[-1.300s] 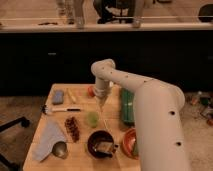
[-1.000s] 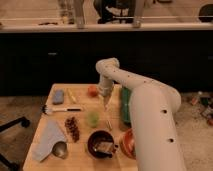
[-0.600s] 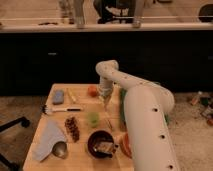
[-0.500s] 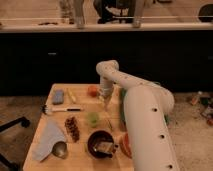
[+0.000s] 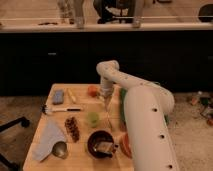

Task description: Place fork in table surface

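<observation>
My gripper (image 5: pixel 106 99) points down over the far middle of the light tan table surface (image 5: pixel 47 125), just right of an orange object (image 5: pixel 92 90). The fork (image 5: pixel 108 116) shows as a thin pale streak that runs from the gripper's tip towards the dark bowl (image 5: pixel 100 142), right of a green cup (image 5: pixel 92 118). I cannot tell whether the fork hangs from the gripper or lies on the table. My white arm covers the table's right side.
Far left are a grey-blue sponge (image 5: pixel 58 96) and a short yellowish stick (image 5: pixel 71 95). A white-headed tool with a black handle (image 5: pixel 61 108) lies below them. A brown snack (image 5: pixel 72 129), a pale cloth (image 5: pixel 49 141) and a metal spoon (image 5: pixel 60 149) lie front left. A green tray (image 5: pixel 122 100) sits behind my arm.
My upper arm has swung left and now covers more of the table's right side. The gripper has shifted slightly right and stays over the same spot.
</observation>
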